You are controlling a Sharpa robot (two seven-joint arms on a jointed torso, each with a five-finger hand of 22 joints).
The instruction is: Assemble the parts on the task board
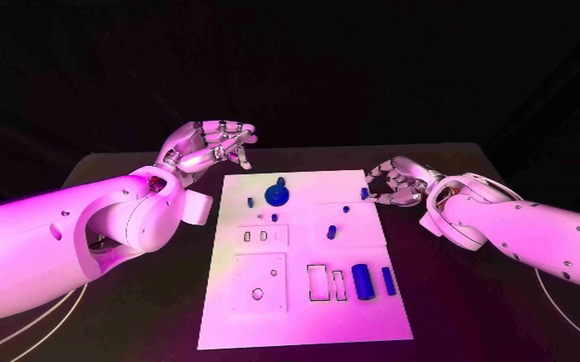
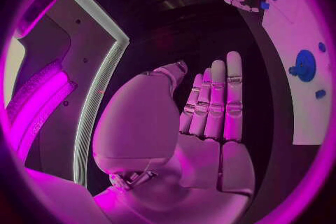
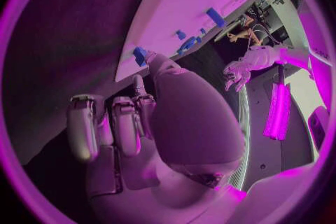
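The board (image 1: 302, 295) lay in the middle of the table (image 1: 484, 328), with the blue parts scattered over it. A gear (image 1: 279, 191) sat toward 12 o'clock on the board, a small peg (image 1: 364, 193) at the edge near 1 o'clock, another peg (image 1: 331, 231) near the centre, and a thick cylinder (image 1: 361, 281) with a thin bar (image 1: 388, 281) beside it toward 4 o'clock. Tiny pieces lay around the gear at about 11 o'clock.

The right hand (image 1: 396, 183) hung at the board's 1 o'clock edge, its fingers curled inward just beside the small peg. In the right wrist view the fingers (image 3: 112, 126) were bent over the palm and the thumb reached toward the blue piece at the board's edge (image 3: 140, 55); whether it had actually pinched the piece could not be told. The left hand (image 1: 215, 146) hovered off the board's 11 o'clock corner, well clear of every part, holding nothing. Its fingers (image 2: 218, 101) stood straight and close together in its own wrist view.

The step in hand looked like the pick-up of the edge peg by the right hand; none of the larger parts seemed seated yet, so the assembly was probably at an early stage. The next move would call for a secure pinch on that small peg, a clean lift, and then careful alignment over a matching hole. A peg that slight could slip or tip off the board's edge if nudged.
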